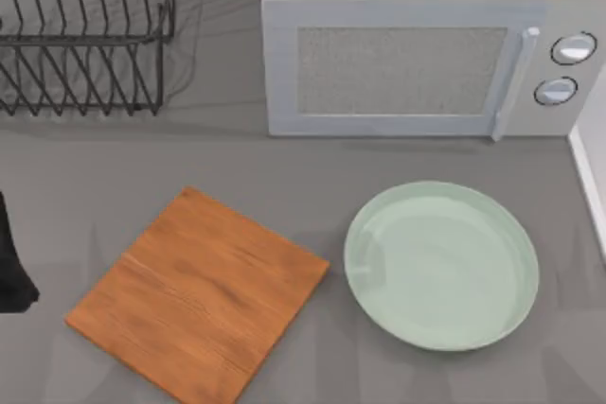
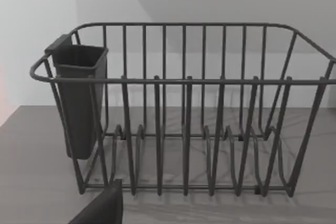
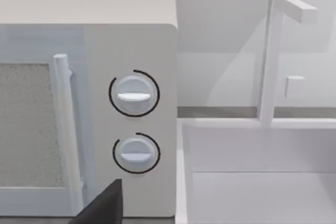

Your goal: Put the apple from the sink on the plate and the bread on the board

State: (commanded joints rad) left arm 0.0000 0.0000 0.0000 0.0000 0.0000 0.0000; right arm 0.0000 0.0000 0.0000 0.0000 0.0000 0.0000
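two bare targets, board (image 1: 199, 295), plate (image 1: 441, 265), sink (image 3: 252, 182) bottom cut off

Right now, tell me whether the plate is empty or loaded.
Empty. The top view shows the plate with a bare glossy inside, nothing resting on it; the board beside it is bare too.

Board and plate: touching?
Apart. The top view shows a strip of grey table between the board's right corner and the plate's left rim.
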